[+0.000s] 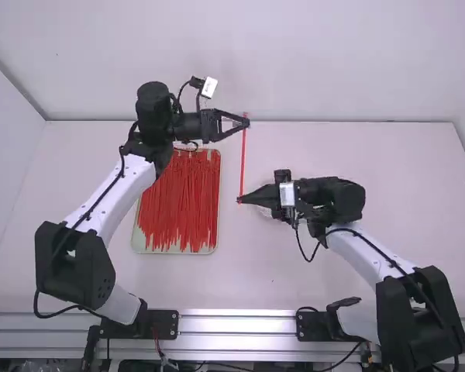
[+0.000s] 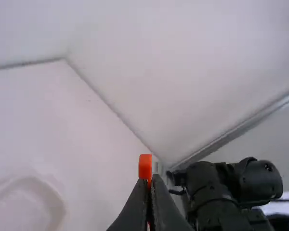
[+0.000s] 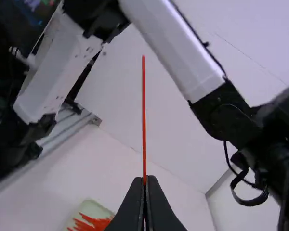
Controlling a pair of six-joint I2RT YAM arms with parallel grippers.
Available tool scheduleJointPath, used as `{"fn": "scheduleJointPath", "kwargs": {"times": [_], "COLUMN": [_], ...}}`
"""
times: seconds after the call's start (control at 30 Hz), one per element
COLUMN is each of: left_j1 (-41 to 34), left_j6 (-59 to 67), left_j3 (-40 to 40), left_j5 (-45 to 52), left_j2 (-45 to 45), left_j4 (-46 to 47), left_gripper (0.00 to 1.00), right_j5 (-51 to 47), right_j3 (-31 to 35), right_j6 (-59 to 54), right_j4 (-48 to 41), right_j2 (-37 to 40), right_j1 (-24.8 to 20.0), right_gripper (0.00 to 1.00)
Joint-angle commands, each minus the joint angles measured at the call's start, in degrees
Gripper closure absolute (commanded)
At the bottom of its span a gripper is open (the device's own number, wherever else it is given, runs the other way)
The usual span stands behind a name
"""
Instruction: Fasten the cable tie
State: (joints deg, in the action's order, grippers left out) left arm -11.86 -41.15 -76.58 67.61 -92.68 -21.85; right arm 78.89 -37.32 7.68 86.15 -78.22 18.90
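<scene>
The cable tie [image 1: 242, 159] was a thin red strap, straight and unlooped, standing near-vertical above the high view's centre. Its upper end, seemingly the blocky head, was pinched by the left fingers [image 1: 232, 116], its lower tip by the right fingers [image 1: 256, 196].

A white, matte surface [image 1: 356, 155] runs wide and flat to the pale walls behind and at both sides. On its left half lies a pale, rectangular tray with rounded corners [image 1: 174, 250], its long sides running away from the camera. A dense heap of thin red plastic cable ties [image 1: 178, 198] fills the tray, most of them lying lengthwise along it.
</scene>
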Motion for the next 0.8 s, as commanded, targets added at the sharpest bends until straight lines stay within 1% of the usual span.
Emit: {"fn": "scheduleJointPath", "kwargs": {"times": [0.0,0.07,0.1,0.17,0.2,0.3,0.33,0.4,0.47,0.53,0.67,0.77], "left_j1": [0.1,0.2,0.3,0.2,0.1,0.4,0.5,0.6,0.5,0.7,0.6,0.6], "left_j6": [5.5,9.7,10.3,14.1,14.7,23.6,25.1,35.5,39.0,42.9,45.5,48.9], "left_j3": [0.1,0.1,0.1,0.1,0.1,0.1,0.1,0.1,0.1,0.1,0.1,0.1], "left_j5": [0.0,0.5,0.5,0.5,0.5,2.2,2.8,9.1,11.1,13.0,13.7,13.4], "left_j2": [-0.2,-0.2,-0.2,-0.2,-0.2,-0.2,-0.2,-0.2,-0.2,-0.2,-0.2,-0.2], "left_j4": [-3.3,-8.1,-8.5,-11.0,-11.3,-13.5,-13.7,-14.7,-14.6,-14.6,-14.4,-12.5], "left_gripper": [0.98,0.98,0.97,0.98,0.98,0.98,0.98,0.98,0.98,0.98,0.98,0.98], "right_j5": [-5.0,-11.0,-11.8,-16.6,-17.1,-20.0,-20.1,-20.7,-21.3,-23.6,-23.9,-25.3], "right_j3": [-2.4,-3.1,-3.2,-3.2,-3.2,-3.2,-3.2,-3.2,-3.2,-3.2,-3.2,-3.2], "right_j6": [15.9,25.7,27.1,35.0,36.3,48.7,49.7,54.0,54.4,56.8,58.8,60.1], "right_j4": [1.3,2.2,2.1,1.9,1.9,-0.3,-0.7,-5.7,-9.1,-14.3,-14.8,-14.4], "right_j2": [-0.1,-0.1,-0.1,-0.1,-0.1,-0.1,-0.1,-0.1,-0.1,-0.1,-0.1,-0.1], "right_j1": [0.7,0.6,0.6,0.6,0.5,-0.6,-0.7,-1.1,-1.1,-0.4,0.6,2.1], "right_gripper": [1.00,1.00,1.00,1.00,1.00,1.00,1.00,1.00,1.00,1.00,1.00,1.00]}}
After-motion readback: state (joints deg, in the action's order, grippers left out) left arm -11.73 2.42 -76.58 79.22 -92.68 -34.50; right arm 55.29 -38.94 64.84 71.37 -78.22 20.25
